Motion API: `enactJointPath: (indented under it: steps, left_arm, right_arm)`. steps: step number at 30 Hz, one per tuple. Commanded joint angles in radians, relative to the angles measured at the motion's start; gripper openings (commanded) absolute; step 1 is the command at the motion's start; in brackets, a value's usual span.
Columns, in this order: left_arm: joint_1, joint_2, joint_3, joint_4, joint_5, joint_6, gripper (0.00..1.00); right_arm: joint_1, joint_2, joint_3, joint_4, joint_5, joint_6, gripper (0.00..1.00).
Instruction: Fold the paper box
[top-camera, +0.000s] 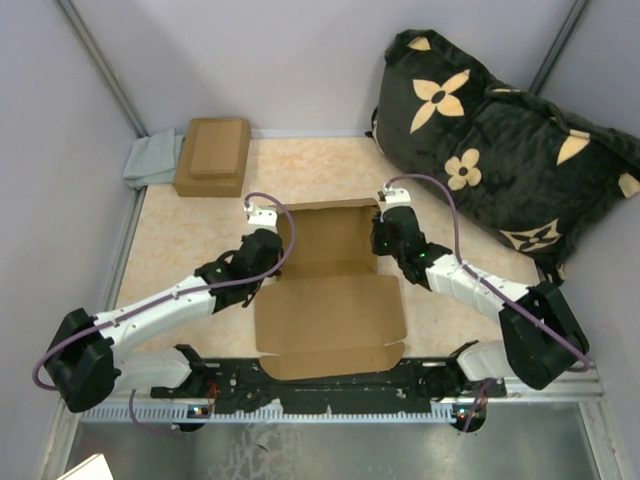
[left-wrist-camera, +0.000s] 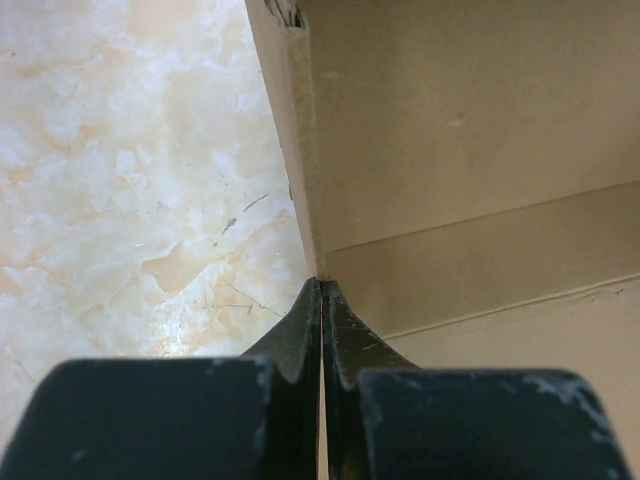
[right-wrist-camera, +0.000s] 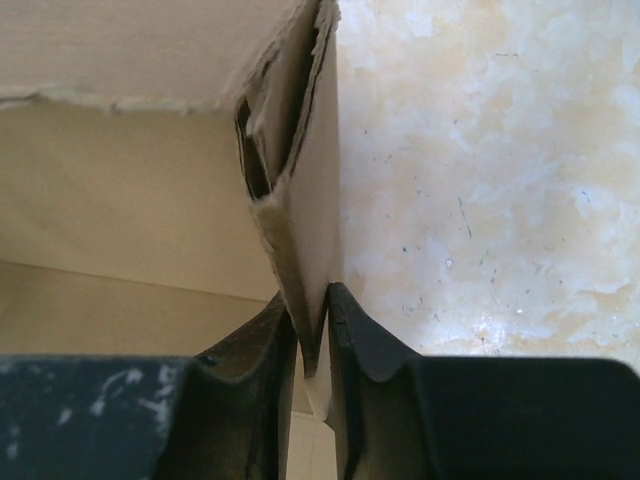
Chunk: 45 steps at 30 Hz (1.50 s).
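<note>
Worktop (top-camera: 190, 260), marbled, carries a black flower-patterned cushion (top-camera: 500, 150) at 2 o'clock and the paper box (top-camera: 330, 300) at centre, part-formed, with side walls raised and the lid flap lying flat toward 6 o'clock. Right end effector (right-wrist-camera: 312, 300) pinches the doubled-over wall on the box's 3 o'clock side. Left end effector (left-wrist-camera: 321, 285) is pressed together, its tips at the top edge of the 9 o'clock wall.

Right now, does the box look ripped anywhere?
Yes. The paper box has a right side wall whose edge looks ragged and split open into layers, just above the right gripper pinching it.
</note>
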Motion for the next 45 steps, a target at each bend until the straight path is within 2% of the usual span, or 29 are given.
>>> enactJointPath:
  steps: [1, 3, 6, 11, 15, 22, 26, 29, 31, 33, 34, 38, 45]
  left_arm:
    - [-0.007, -0.033, -0.010, 0.083, 0.047, 0.060, 0.00]
    - [-0.007, -0.047, -0.015, 0.094, 0.055, 0.076, 0.00]
    - [-0.007, -0.060, -0.017, 0.100, 0.066, 0.089, 0.00]
    - [-0.007, -0.089, -0.008, 0.089, 0.086, 0.115, 0.00]
    - [-0.007, -0.106, 0.018, 0.055, 0.106, 0.141, 0.00]
    - [-0.008, -0.112, 0.076, -0.013, 0.134, 0.141, 0.00]
    - [-0.008, -0.115, 0.080, -0.035, 0.137, 0.133, 0.00]
    - [-0.008, -0.125, 0.076, -0.048, 0.140, 0.123, 0.00]
    - [-0.008, -0.135, 0.068, -0.044, 0.136, 0.118, 0.00]
    - [-0.008, -0.138, 0.067, -0.045, 0.130, 0.119, 0.00]
    - [-0.008, -0.140, 0.069, -0.047, 0.127, 0.118, 0.00]
    - [-0.006, -0.143, 0.081, -0.056, 0.110, 0.115, 0.01]
    - [-0.006, -0.187, 0.130, -0.131, 0.062, 0.086, 0.09]
  right_arm:
    - [0.007, 0.032, 0.012, 0.084, -0.033, -0.028, 0.22]
    - [0.007, 0.047, 0.016, 0.099, -0.040, -0.045, 0.27]
    - [0.006, 0.087, 0.048, 0.083, -0.038, -0.061, 0.24]
    - [0.008, 0.145, 0.113, 0.002, 0.040, -0.057, 0.00]
    - [0.008, 0.182, 0.167, -0.121, 0.155, -0.021, 0.00]
    - [0.008, 0.263, 0.233, -0.268, 0.251, 0.053, 0.00]
    - [0.006, 0.275, 0.235, -0.259, 0.206, 0.097, 0.00]
    - [0.006, 0.223, 0.200, -0.172, 0.124, 0.104, 0.01]
    - [0.006, 0.183, 0.166, -0.107, 0.083, 0.108, 0.10]
    - [0.005, 0.167, 0.174, -0.113, 0.074, 0.105, 0.20]
    - [0.005, 0.165, 0.184, -0.128, 0.068, 0.099, 0.32]
    - [0.005, 0.128, 0.200, -0.169, 0.055, 0.080, 0.55]
    - [-0.040, 0.010, 0.234, -0.215, 0.088, 0.010, 0.65]
